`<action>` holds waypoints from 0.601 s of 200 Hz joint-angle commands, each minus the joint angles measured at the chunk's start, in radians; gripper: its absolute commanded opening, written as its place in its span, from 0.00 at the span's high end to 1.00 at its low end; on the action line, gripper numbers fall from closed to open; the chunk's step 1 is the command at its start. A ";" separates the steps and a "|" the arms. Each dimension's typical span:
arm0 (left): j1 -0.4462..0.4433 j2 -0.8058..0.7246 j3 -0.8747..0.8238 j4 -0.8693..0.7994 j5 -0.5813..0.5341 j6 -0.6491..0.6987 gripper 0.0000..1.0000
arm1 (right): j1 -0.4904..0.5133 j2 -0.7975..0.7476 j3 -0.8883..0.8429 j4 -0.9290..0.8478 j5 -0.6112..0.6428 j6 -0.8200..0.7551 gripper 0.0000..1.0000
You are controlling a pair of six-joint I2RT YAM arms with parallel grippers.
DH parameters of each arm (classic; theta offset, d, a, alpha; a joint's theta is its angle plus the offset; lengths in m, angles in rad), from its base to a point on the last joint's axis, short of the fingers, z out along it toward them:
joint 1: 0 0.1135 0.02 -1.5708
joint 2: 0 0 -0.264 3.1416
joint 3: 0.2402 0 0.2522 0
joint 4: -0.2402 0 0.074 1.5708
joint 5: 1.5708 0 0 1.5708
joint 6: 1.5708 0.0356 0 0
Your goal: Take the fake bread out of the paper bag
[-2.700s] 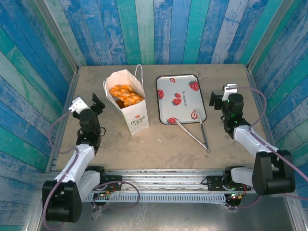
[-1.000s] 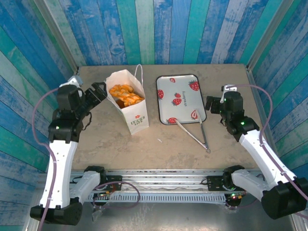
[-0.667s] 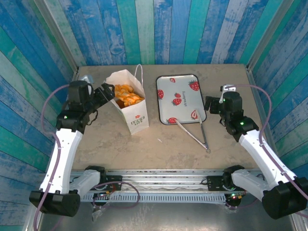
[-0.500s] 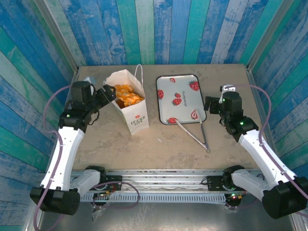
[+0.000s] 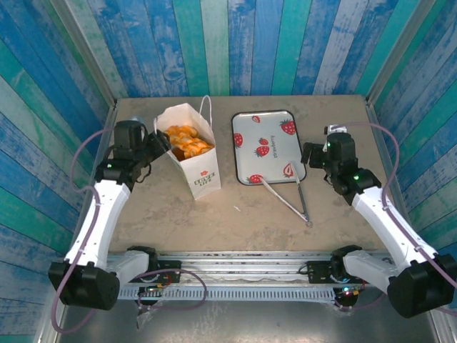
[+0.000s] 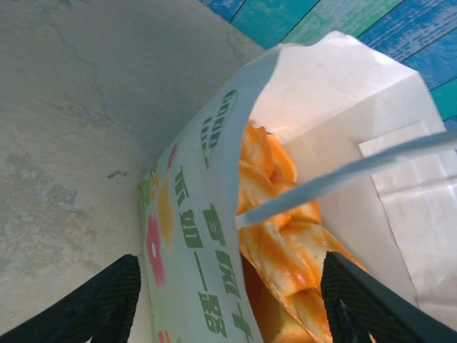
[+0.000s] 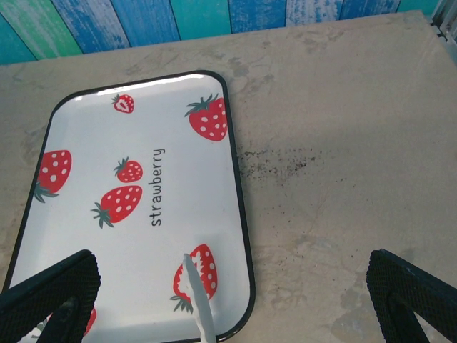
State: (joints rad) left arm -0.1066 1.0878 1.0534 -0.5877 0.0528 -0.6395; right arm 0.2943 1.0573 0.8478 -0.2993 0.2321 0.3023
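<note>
White paper runs between the fingers of your left gripper [image 6: 228, 314]. One finger stands outside the paper bag's [image 5: 196, 161] printed wall and the other over its open mouth beside the fake bread [image 6: 285, 243], jaws apart and not pinching. That placement looks meant to take the rim and steady the bag. The orange pastries sit heaped inside, none out yet. Your right gripper [image 5: 308, 153] hovers spread wide and empty by the strawberry tray's [image 5: 268, 128] right edge. It is near the metal tongs [image 5: 289, 196], probably your lifting tool.

The jaws straddle the paper bag's [image 6: 194, 246] printed wall, fake bread [image 6: 289, 261] heaped inside.
</note>
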 commanded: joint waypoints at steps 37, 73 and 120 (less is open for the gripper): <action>-0.002 0.059 0.016 0.031 -0.041 0.004 0.41 | 0.007 0.020 0.033 -0.035 0.001 0.012 0.00; -0.002 0.087 0.018 0.049 -0.035 -0.002 0.53 | 0.008 0.022 0.035 -0.034 0.001 0.009 0.00; -0.002 0.113 0.042 0.064 -0.037 0.000 0.73 | 0.008 0.029 0.036 -0.033 0.002 0.009 0.00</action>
State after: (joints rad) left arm -0.1066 1.1748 1.0561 -0.5488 0.0280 -0.6479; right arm 0.2955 1.0798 0.8551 -0.3099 0.2314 0.3050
